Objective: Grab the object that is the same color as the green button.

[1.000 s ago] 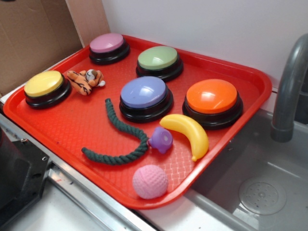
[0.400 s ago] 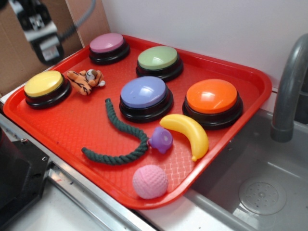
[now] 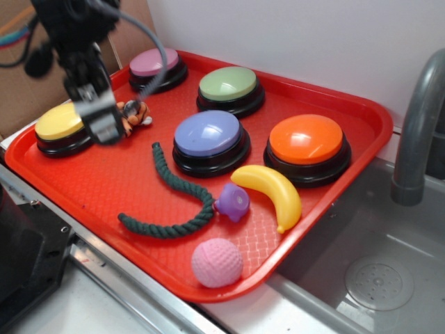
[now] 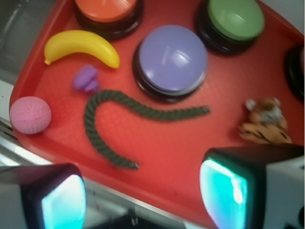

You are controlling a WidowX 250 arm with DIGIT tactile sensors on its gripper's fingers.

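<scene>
The dark green rope [image 3: 174, 202] lies loose on the red tray [image 3: 83, 184], curving from a knotted end just in front of the lilac-blue button [image 3: 208, 139] round to its other end toward the tray's near edge; only a small purple toy touches it. Its upper run passes close under the lilac-blue button, and the small purple toy [image 3: 233, 202] sits just beside its bend, with the yellow banana [image 3: 271, 191] beyond that and a pink ball [image 3: 217, 261] nearer the rim. The pale green button [image 3: 229, 87] stands behind the lilac-blue one. The gripper [image 4: 143, 188] hangs well to the rope's side, over the toy tiger [image 3: 132, 115] and the yellow button [image 3: 61, 124]; in the wrist view its fingers are spread wide with nothing between them. The likely trouble: the rope is thin and flat, so a shallow descent could close on air, while a descent near the bend could nudge the purple toy or catch the button's base.
</scene>
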